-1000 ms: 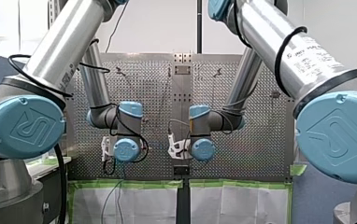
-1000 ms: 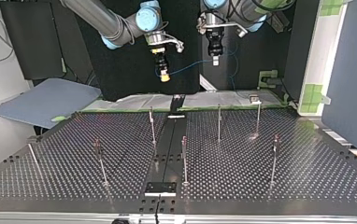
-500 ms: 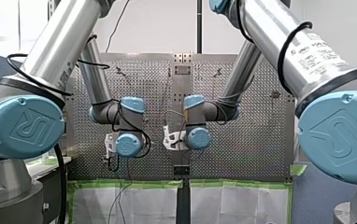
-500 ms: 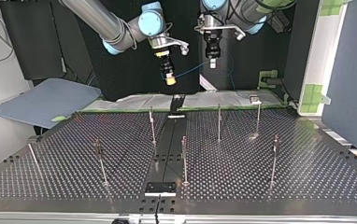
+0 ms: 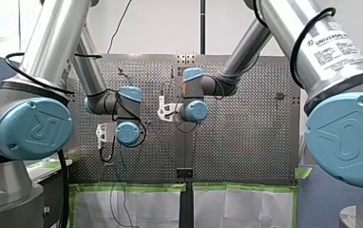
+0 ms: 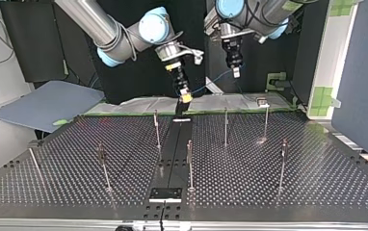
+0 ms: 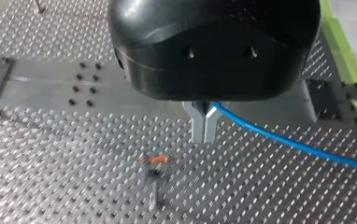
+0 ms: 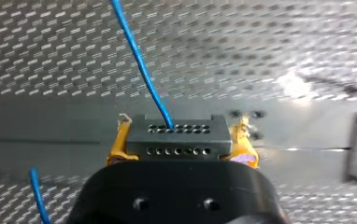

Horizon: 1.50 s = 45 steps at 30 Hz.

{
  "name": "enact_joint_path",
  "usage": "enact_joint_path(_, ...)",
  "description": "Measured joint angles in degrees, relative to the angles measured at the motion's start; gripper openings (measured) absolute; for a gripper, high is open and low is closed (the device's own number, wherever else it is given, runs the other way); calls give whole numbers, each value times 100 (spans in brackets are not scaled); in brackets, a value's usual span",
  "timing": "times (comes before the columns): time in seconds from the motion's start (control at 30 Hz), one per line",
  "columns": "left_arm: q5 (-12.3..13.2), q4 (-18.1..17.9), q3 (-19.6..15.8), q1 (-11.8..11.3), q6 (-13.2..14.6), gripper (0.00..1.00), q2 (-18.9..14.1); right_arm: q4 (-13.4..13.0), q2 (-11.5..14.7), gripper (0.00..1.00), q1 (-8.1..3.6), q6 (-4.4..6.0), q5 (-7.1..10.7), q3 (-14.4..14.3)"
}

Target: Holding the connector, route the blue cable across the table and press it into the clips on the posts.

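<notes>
Both grippers loaded, above the table's far edge.

Top view, left to right: my right gripper (image 6: 186, 96) slanted down and inward, yellow-tipped, low over the far end of the table (image 6: 269, 192). The blue cable (image 6: 218, 77) ran across to my left gripper (image 6: 236, 72), which hung vertical and higher. What each held was too small to read there. The right wrist view supplied it: yellow pads (image 8: 117, 144) clamped on a black connector (image 8: 176, 135), with the cable leaving its face. In the left wrist view, metal fingers (image 7: 200, 123) were pinched narrow on the cable, above a blurred post (image 7: 154, 193) with an orange clip (image 7: 155, 159). The front view hid both grippers behind the wrists.
</notes>
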<state>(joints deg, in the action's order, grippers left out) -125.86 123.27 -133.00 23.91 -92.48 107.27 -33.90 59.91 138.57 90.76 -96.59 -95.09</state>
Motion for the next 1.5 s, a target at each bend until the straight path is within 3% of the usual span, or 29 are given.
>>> enact_joint_path(0.2,-141,289,166,-285,-121,0,-285,264,195,0,36,57,40,264)
enact_joint_path(0.5,-180,754,552,-718,-174,0,-754,434,102,0,86,77,51,562)
enact_joint_path(0.8,-159,1216,753,-874,-183,0,-1215,703,-181,0,164,94,53,979)
enact_joint_path(1.2,-38,1811,1001,-1097,-177,0,-1811,1289,-204,0,348,110,76,1582)
enact_joint_path(1.37,17,2017,1113,-1202,-118,0,-2050,1504,-210,0,373,118,83,1840)
enact_joint_path(1.5,55,2104,1244,-1288,-63,0,-2263,1616,-217,0,374,188,138,2040)
